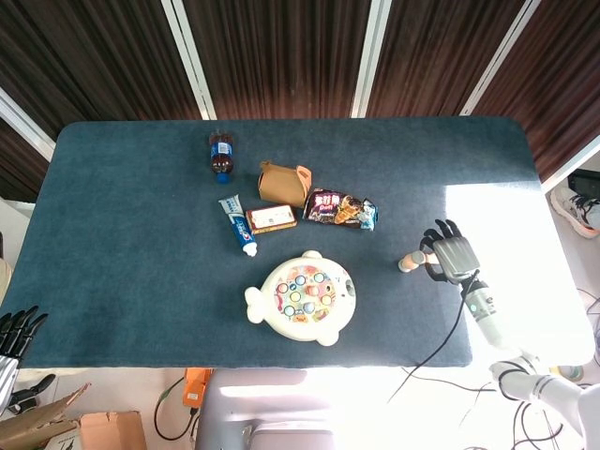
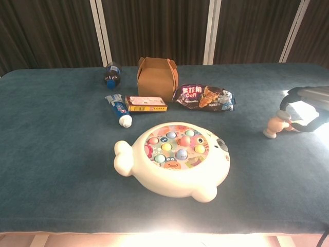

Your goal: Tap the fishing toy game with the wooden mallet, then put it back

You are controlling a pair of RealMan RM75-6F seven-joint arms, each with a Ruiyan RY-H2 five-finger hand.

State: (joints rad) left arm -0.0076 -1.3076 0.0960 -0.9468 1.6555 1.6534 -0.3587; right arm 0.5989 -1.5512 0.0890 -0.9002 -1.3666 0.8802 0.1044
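Your right hand (image 1: 451, 258) sits at the right side of the blue table (image 1: 122, 234), with its dark fingers (image 1: 434, 253) curled around the handle of the wooden mallet (image 1: 412, 261). The chest view shows the mallet (image 2: 276, 125) with its head resting on the table surface and the handle running into the hand (image 2: 308, 110); the bright sunlit patch there washes out the finger detail.

The fishing toy game (image 1: 301, 297) lies near the front centre of the table, well apart from the mallet, to the mallet's left. Its coloured fish sockets face up in the chest view (image 2: 174, 158).

Your left hand (image 1: 14, 333) hangs off the table at the front left corner, fingers extended and apart, holding nothing.

Behind the toy you have a toothpaste tube (image 1: 238, 225), a small flat box (image 1: 271, 218), a brown cardboard carry box (image 1: 283, 184), a dark snack packet (image 1: 340, 208) and a cola bottle (image 1: 221, 155) lying on its side.
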